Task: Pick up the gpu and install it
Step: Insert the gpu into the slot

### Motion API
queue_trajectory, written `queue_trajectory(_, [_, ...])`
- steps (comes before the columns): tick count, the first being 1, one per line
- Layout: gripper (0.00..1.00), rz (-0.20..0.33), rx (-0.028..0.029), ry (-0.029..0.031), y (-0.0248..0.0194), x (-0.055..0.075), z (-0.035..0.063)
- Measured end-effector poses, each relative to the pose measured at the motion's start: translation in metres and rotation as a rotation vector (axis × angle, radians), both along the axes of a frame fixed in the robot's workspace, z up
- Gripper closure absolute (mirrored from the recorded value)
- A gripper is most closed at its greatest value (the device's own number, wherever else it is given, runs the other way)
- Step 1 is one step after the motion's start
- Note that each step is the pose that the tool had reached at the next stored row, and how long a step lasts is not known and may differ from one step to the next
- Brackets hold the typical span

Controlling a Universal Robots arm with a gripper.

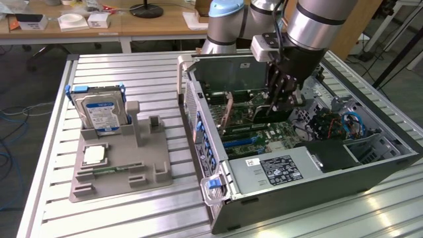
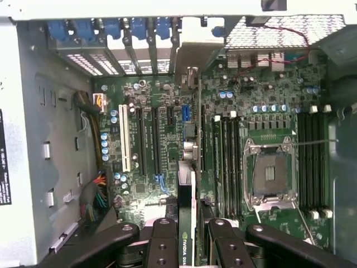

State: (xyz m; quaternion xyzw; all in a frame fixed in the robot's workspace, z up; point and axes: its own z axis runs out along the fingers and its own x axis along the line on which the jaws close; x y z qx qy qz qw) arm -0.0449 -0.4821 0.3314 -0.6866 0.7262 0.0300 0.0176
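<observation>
The gpu [image 2: 186, 223] is held edge-on above the motherboard [image 2: 134, 195], inside the open case [image 1: 370, 171] right of centre in the exterior view. The fingers [image 2: 163, 243] are clamped on its thin black faces. If it is tilted slightly, the card's edge could be jammed beside the long black plastic slots [image 2: 143, 139], or the green board could be scraped. The ribbed metal desk [image 1: 132, 218] is seen underneath.

Bright even room light, glare streaks on table [image 1: 383, 210], shadowed case [image 1: 330, 191] interior.
</observation>
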Motion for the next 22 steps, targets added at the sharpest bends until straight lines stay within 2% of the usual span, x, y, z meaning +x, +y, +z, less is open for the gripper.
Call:
queue_trajectory(4, [0.74, 0.062, -0.0004, 0.0, 0.0, 0.0, -0.0035])
queue_trajectory(8, [0.74, 0.063, -0.0002, 0.0001, 0.0007, 0.0, -0.0046])
queue_trajectory(12, [0.74, 0.046, -0.0004, 0.0002, 0.0038, -0.003, -0.0116])
queue_trajectory(16, [0.74, 0.04, -0.0001, 0.0, 0.0091, -0.006, -0.0189])
queue_trajectory(22, [0.74, 0.038, -0.0004, 0.0001, 0.0105, -0.009, -0.0298])
